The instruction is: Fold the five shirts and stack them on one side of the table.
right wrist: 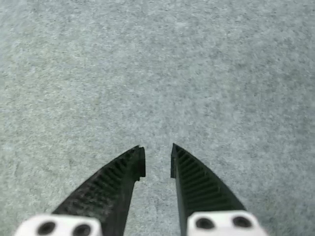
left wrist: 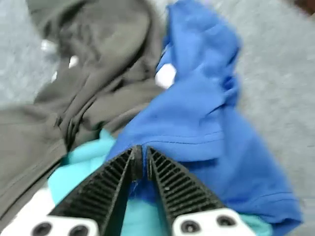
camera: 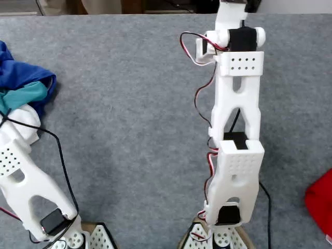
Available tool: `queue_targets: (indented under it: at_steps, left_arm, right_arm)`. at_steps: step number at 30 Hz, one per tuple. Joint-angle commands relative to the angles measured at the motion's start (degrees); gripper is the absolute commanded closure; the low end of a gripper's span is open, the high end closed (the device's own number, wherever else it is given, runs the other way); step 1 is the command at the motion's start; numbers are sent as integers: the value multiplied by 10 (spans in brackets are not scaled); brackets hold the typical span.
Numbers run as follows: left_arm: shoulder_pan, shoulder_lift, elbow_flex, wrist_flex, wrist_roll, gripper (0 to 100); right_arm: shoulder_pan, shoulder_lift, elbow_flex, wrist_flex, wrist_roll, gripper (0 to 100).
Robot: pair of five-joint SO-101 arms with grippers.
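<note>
Left gripper [left wrist: 142, 153] was clamped nearly closed on the blue shirt [left wrist: 197, 113], piled with a teal shirt [left wrist: 83, 157] and grey shirt [left wrist: 98, 64] at the table [right wrist: 157, 59] left edge; right gripper [right wrist: 157, 160] slightly parted, holding nothing; red shirt [camera: 320, 199] at right edge.

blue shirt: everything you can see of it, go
The blue shirt is royal-blue knit-looking fabric with stitched hems, crumpled and unfolded, at the left edge of the grey table. It lies over a teal shirt and beside a dark grey garment. The left gripper is shut on a fold of it.
</note>
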Motion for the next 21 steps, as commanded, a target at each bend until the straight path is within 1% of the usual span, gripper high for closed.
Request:
queue_targets:
  at_steps: [1, 4, 5, 9, 11, 14, 18, 21]
  left_arm:
    - [28, -15, -62, 22, 11, 981]
    - [42, -23, -115, 43, 56, 981]
    - [48, -36, -111, 47, 67, 981]
    - [108, -117, -105, 83, 78, 981]
    - [159, -155, -102, 99, 73, 981]
    - [256, -199, -105, 138, 55, 981]
    - [380, -243, -100, 169, 83, 981]
    - [449, -255, -100, 169, 94, 981]
  right_arm:
    - [24, -2, -27, 9, 3, 903]
    - [38, -2, -27, 9, 3, 903]
    - [44, -2, -27, 9, 3, 903]
    - [65, -2, -28, 9, 3, 903]
    - [74, -2, -28, 9, 2, 903]
    - [88, -3, -28, 10, 2, 903]
    - [106, -38, -18, 11, 4, 903]
    - [128, -86, -14, 11, 5, 903]
